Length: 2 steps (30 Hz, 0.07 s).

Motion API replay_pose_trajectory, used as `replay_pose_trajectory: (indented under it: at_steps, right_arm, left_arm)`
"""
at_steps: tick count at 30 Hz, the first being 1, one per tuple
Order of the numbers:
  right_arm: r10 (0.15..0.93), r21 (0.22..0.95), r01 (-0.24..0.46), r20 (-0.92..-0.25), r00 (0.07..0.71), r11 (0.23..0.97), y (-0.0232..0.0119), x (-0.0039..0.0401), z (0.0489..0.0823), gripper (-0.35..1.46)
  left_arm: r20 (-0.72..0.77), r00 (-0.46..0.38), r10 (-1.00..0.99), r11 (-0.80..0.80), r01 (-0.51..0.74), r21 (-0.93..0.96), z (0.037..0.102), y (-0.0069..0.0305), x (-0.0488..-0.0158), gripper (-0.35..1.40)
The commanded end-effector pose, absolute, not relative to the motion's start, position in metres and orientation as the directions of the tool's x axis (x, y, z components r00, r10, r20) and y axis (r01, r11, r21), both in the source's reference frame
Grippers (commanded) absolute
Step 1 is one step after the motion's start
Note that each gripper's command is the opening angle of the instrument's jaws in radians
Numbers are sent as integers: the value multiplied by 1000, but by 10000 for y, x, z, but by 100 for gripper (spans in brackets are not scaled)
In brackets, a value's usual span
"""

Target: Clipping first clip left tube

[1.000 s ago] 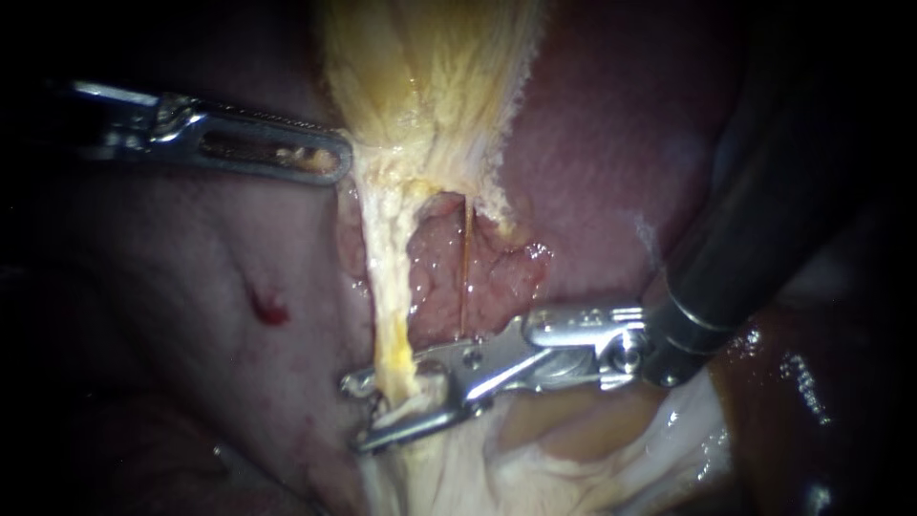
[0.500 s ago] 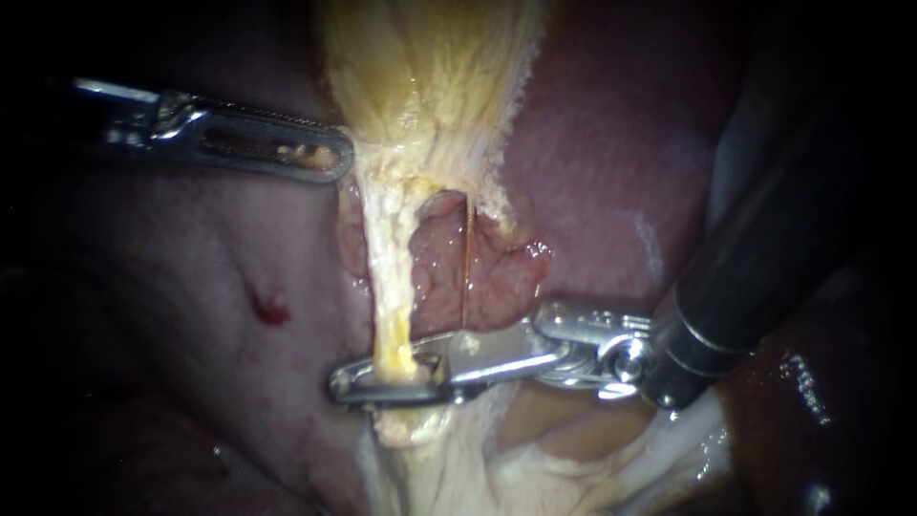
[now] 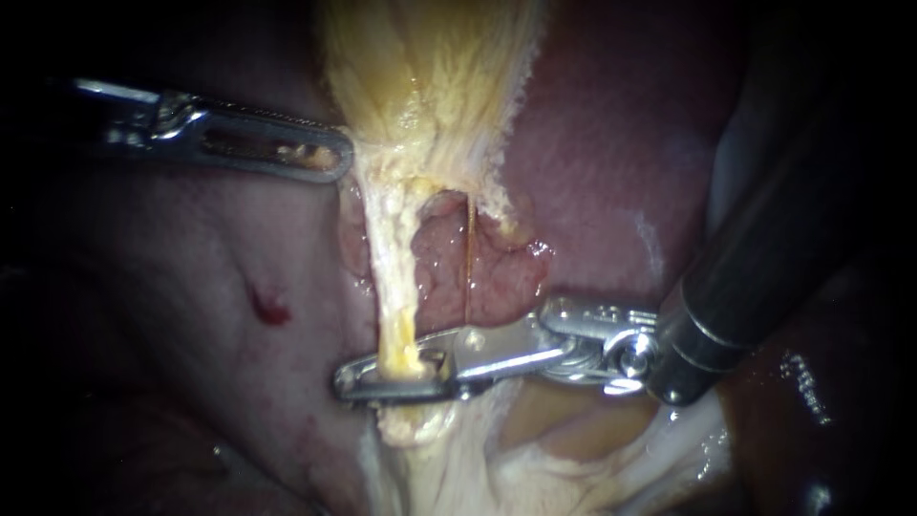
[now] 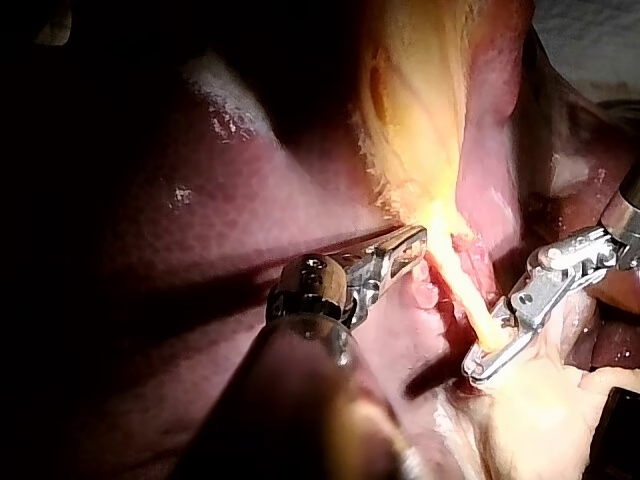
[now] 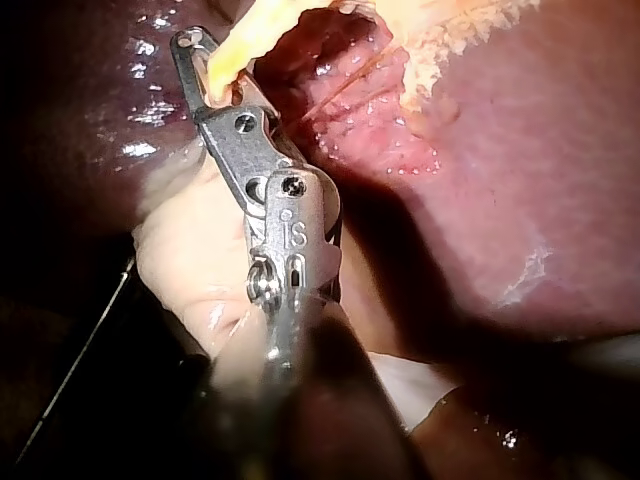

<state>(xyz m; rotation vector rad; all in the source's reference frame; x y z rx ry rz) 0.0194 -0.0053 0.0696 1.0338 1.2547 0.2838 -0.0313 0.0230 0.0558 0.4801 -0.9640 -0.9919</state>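
Note:
The left tube (image 3: 390, 277), a pale yellow strand, runs down from the gallbladder (image 3: 430, 76). A thin right tube (image 3: 467, 268) hangs beside it over pink tissue. My right instrument (image 3: 384, 378) comes in from the right, and its slim jaws are shut on the left tube low down, one jaw on each side. The right wrist view shows the same hold (image 5: 207, 62) on the yellow tube (image 5: 240, 45). My left instrument (image 3: 325, 158) is shut on the gallbladder's left edge at its neck, also shown in the left wrist view (image 4: 408, 243). I cannot make out a clip.
Dark red liver (image 3: 611, 143) lies behind and to the right, and paler liver (image 3: 191, 277) with a small red spot (image 3: 268, 309) to the left. White fatty tissue (image 3: 535, 459) spreads under the right instrument's jaws. The right shaft (image 3: 764, 239) fills the right side.
One second ago the right instrument's jaws stood open around the left tube; they have since shut on it and hold there. The left instrument has not moved.

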Motion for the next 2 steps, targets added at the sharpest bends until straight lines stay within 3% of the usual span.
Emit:
replay_pose_trajectory:
  at_steps: [1,2]
  right_arm:
    - [686,766,343,-642,344,545,-53,194,696,-35]
    - [686,766,343,-642,344,545,-53,194,696,-35]
  left_arm:
    - [456,203,-867,494,481,725,558,230,-313,-35]
    - [456,203,-867,494,481,725,558,230,-313,-35]
